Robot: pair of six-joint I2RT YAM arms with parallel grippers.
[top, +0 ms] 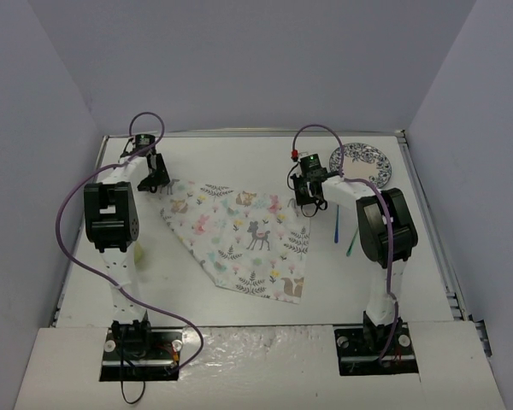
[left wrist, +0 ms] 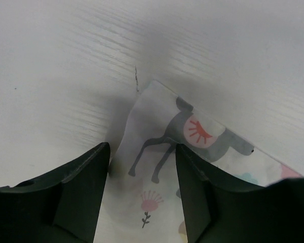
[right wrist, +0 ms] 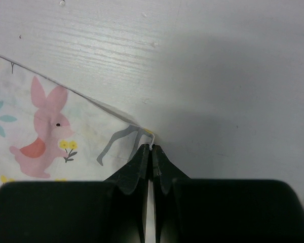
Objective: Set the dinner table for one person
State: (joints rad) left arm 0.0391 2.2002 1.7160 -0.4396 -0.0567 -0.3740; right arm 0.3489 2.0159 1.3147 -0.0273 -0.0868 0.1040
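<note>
The dinner table is a wide white top. On it lies a square cloth printed with animals and leaves, its far edge running roughly across the table. My left gripper is at the cloth's far left corner. In the left wrist view its jaws stand apart on either side of that corner of the cloth, which lies flat between them untouched. My right gripper is at the far right corner. In the right wrist view it is shut on the very tip of the cloth, pulling the edge slightly taut.
A patterned blue-and-white plate sits at the back right. A blue utensil and a green one lie just right of the cloth. A pale yellow-green object shows beside the left arm. Grey walls close in the table.
</note>
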